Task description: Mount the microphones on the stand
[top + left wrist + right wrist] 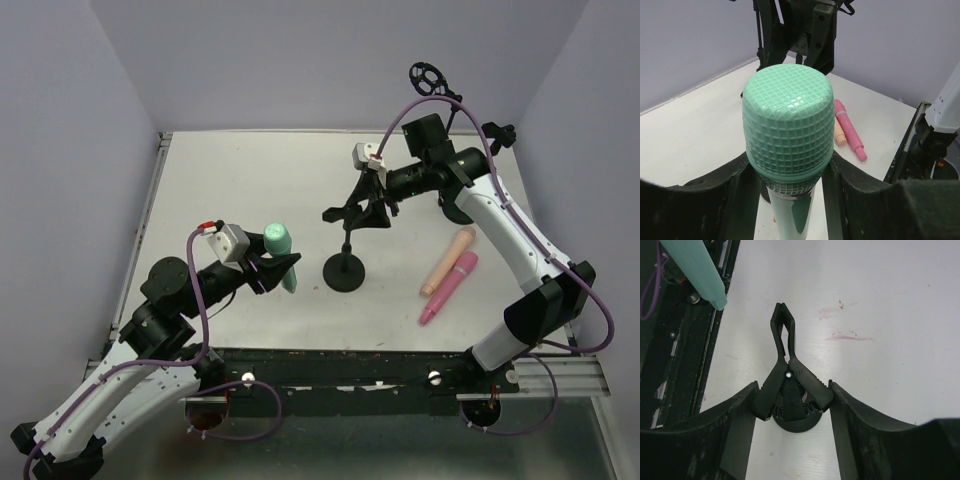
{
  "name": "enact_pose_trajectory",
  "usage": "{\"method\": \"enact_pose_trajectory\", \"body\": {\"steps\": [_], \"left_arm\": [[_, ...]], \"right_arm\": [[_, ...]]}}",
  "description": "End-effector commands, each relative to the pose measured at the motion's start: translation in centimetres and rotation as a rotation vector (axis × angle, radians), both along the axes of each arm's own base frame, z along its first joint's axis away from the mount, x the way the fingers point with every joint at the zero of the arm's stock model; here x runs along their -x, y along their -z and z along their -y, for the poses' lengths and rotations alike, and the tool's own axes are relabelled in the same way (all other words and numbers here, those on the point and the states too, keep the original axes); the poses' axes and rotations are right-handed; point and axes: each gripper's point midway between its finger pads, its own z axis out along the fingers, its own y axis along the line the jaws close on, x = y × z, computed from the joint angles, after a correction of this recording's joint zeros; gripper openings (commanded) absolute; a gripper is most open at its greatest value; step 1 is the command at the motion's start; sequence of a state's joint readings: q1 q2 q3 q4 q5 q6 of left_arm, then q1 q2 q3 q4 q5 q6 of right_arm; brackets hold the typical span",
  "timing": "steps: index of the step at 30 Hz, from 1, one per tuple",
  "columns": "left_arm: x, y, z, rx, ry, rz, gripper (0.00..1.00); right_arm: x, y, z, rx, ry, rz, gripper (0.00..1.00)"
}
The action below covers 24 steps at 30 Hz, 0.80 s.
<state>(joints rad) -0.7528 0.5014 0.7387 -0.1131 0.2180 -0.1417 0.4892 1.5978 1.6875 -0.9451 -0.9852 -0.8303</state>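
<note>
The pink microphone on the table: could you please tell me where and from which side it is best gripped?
Probably the pink microphone by its tapering handle near the front end, from above, jaws across it: it lies flat, and the peach microphone lies close alongside its head end.

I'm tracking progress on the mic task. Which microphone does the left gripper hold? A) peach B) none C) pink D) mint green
D: the left gripper is shut on the mint green microphone, while the pink microphone and peach microphone lie on the table.
</note>
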Motion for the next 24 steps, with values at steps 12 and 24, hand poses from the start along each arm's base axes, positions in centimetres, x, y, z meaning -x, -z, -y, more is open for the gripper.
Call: {"method": "enact_pose_trajectory", "body": {"steps": [12, 24], "left_arm": [[-4.3, -2.7, 0.5, -0.036, -0.132, 0.108, 0.00], [-8.7, -7.4, 4.6, 0.030, -0.112, 0.146, 0.00]], "right_arm": [[1.1, -0.2, 0.4, -0.009, -0.016, -0.003, 0.18], [1.3, 0.2, 0.3, -0.020, -0.023, -0.026, 0.17]]}}
